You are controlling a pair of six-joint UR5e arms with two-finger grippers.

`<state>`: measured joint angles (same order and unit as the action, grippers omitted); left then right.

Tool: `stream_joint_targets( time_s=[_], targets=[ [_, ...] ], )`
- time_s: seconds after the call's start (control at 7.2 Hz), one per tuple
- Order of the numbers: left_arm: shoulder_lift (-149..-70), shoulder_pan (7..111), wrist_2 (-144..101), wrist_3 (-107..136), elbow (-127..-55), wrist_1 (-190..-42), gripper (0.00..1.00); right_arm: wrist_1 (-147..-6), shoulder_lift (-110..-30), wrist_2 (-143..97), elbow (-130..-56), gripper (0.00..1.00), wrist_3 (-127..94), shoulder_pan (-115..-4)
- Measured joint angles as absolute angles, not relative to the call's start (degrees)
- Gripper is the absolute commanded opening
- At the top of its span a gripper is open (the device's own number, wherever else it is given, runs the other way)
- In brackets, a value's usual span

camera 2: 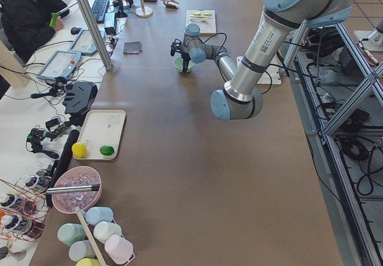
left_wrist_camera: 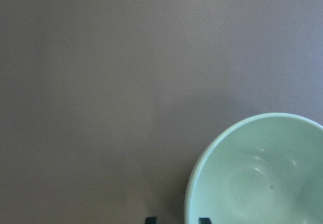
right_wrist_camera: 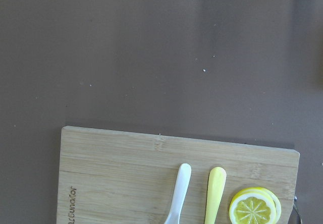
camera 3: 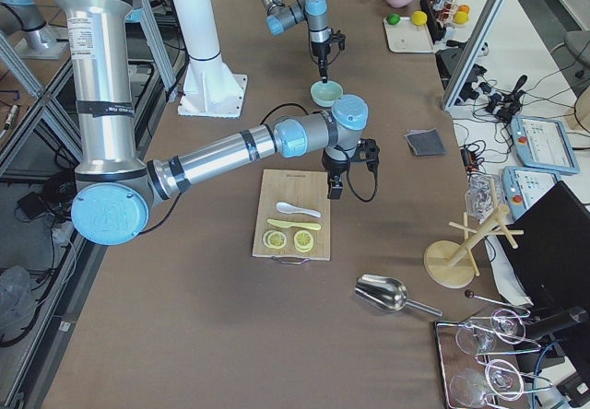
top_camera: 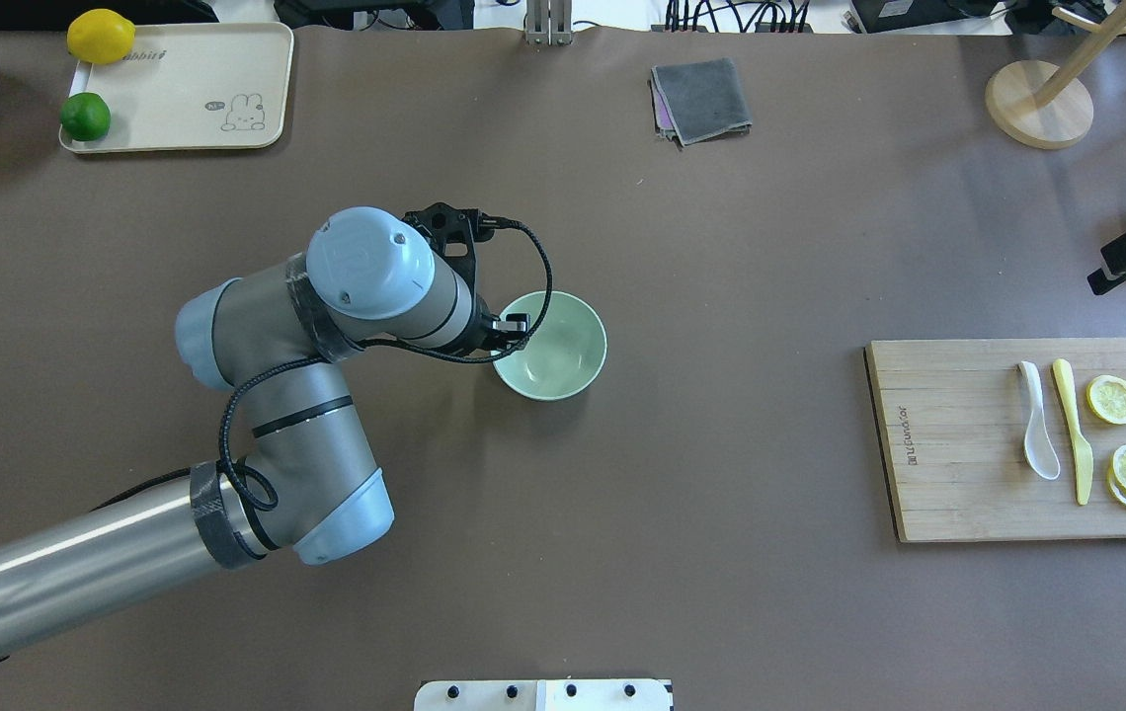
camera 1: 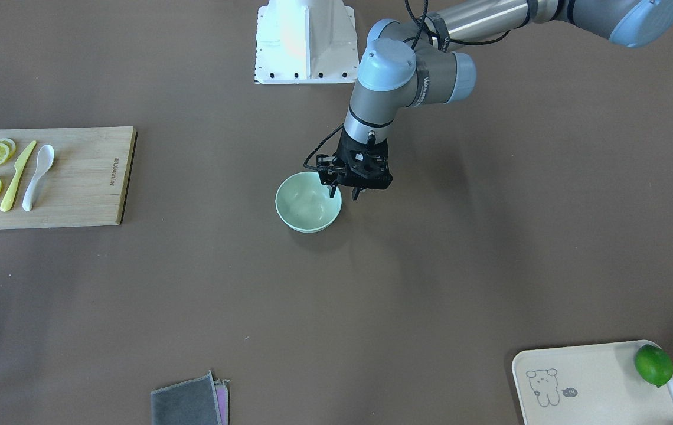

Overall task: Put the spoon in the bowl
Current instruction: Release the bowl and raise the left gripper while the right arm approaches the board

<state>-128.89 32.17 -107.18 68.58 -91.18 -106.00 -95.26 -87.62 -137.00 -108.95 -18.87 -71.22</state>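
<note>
Currently noted: left gripper (camera 1: 344, 195) jaws spread, straddling bowl (camera 1: 307, 223) rim on bench (camera 1: 431, 265); spoon (camera 1: 38, 177) lying on cutting board (camera 1: 88, 177), well apart; cannot tell right gripper (camera 3: 336, 191) jaws' state.

Your left arm (top_camera: 326, 326) comes in bent at the elbow, the wrist turned straight down. The left pincer (camera 1: 344, 192) points downward, its fingers (camera 1: 332, 190) a little apart. Your right arm (camera 3: 221, 156) stretches out low, and the right pincer (camera 3: 336, 186) hangs downward; you cannot tell whether its fingers are parted.
</note>
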Motion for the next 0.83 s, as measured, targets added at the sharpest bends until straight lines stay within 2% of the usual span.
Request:
stream_joint_targets(
  time_s=[0.56,0.83],
  targets=[
    [-126.3,39.7,-115.8,66.8,-95.5,-104.3,0.98,-94.2,-86.0,-132.7,-105.0,1.0,-21.2,-67.2],
    [-126.3,42.1,-116.7,64.0,-95.7,-103.3,0.98,-84.0,-86.5,-129.9,-101.0,0.98,-32.4,-63.2]
  ],
)
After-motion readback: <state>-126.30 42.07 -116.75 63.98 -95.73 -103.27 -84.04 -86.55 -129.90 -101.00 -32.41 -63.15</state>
